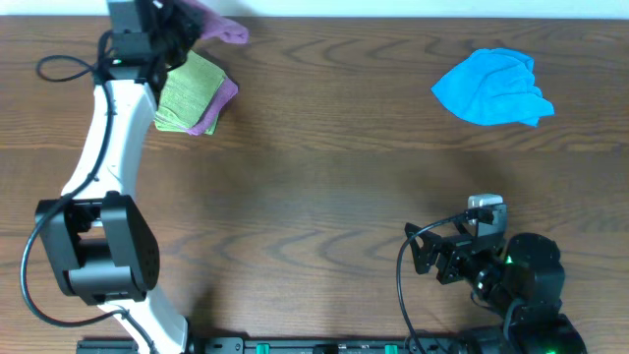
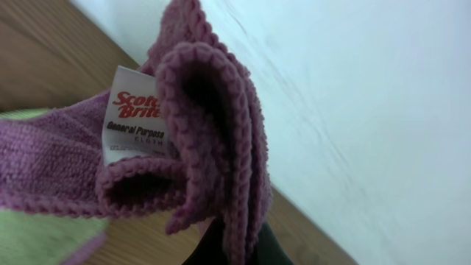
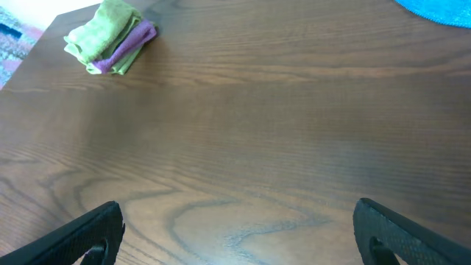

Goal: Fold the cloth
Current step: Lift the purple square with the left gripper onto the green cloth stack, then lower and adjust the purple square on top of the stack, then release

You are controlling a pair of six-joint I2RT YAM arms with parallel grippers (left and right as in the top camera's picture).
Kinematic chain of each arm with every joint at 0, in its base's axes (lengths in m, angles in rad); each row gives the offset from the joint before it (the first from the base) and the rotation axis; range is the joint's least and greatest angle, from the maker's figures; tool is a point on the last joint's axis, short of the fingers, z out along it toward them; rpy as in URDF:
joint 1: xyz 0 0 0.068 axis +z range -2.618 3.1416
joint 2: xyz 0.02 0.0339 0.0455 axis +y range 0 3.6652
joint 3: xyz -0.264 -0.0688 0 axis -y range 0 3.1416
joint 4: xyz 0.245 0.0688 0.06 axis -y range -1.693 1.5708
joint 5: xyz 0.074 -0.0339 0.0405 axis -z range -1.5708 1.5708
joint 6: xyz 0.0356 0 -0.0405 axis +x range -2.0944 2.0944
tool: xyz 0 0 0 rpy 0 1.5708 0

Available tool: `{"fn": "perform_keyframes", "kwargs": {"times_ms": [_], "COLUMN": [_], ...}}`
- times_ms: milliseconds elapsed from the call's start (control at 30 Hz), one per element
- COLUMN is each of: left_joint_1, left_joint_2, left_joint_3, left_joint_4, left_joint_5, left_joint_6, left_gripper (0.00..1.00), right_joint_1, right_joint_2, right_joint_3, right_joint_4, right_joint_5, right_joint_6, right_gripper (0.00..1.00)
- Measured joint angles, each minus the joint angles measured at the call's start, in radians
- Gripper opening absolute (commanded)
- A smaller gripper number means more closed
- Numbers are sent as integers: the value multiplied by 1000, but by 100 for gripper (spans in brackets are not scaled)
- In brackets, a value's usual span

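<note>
Left tool: in the upper left of the overhead view, closed on a purple cloth, whose bunched edge sticks out to the right of it.
Purple cloth, close up: in the left wrist view it fills the centre and left in thick folds with stitched hems, running down into the dark fingers at the bottom edge.
Label: a white tag with red lettering, sewn to the purple cloth left of centre.
Green cloth: folded and lying on the counter just below the left tool, in the upper left.
Purple layer: shows under the green cloth along its right and lower edges. I cannot tell whether it is one piece with the held cloth.
Blue cloth: crumpled and unfolded on the counter in the upper right, well apart from both arms.
Right tool: parked low in the lower right of the overhead view, its fingers spread wide with nothing between them, only bare wood.
Wall: pale, filling the right side of the left wrist view beyond the counter's edge.
</note>
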Motion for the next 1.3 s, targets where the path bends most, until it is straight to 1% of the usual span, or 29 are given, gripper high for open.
{"fn": "perform_keyframes", "kwargs": {"times_ms": [200,333,467,933,1167,1300], "left_joint_1": [50,57,56,56,56,56], "left_joint_2": [28,53,72,72,72,72], "left_joint_3": [0,0,0,1,1,1], "left_joint_4": [-2,-8,-21,-238,-362,-393], "left_joint_5": [-2,10,14,4,-75,-137], "left_joint_6": [11,16,53,200,282,317], "left_gripper": [6,6,6,6,6,6], "right_joint_1": [0,0,0,0,0,0], "right_joint_2": [0,0,0,0,0,0], "right_joint_3": [0,0,0,0,0,0], "right_joint_4": [0,0,0,0,0,0], "right_joint_5": [0,0,0,0,0,0], "right_joint_6": [0,0,0,0,0,0], "right_gripper": [99,99,99,99,99,99]}}
